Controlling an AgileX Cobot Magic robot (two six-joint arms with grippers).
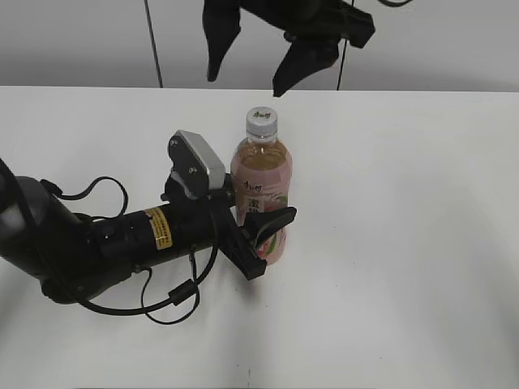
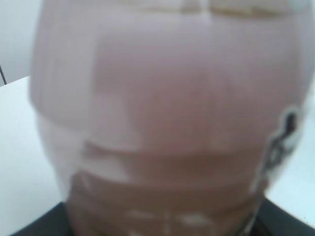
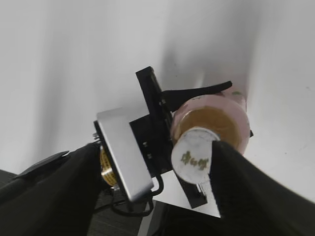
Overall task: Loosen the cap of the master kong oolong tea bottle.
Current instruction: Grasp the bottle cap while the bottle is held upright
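The master kong oolong tea bottle (image 1: 261, 182) stands upright on the white table, pink label facing front. Its white cap (image 1: 262, 121) is on the neck. My left gripper (image 1: 272, 239) reaches in from the left and is shut on the bottle's lower half. In the left wrist view the bottle (image 2: 167, 113) fills the frame, blurred. My right gripper (image 1: 251, 69) hangs open above the cap, not touching it. In the right wrist view the cap (image 3: 196, 157) lies next to the right finger of the open right gripper (image 3: 155, 147), above the bottle's shoulder (image 3: 216, 118).
The left arm's body and cables (image 1: 97, 243) lie across the table's left front. The left wrist camera housing (image 3: 123, 155) sits close beside the bottle. The white table (image 1: 405, 243) runs to a back edge below a grey wall.
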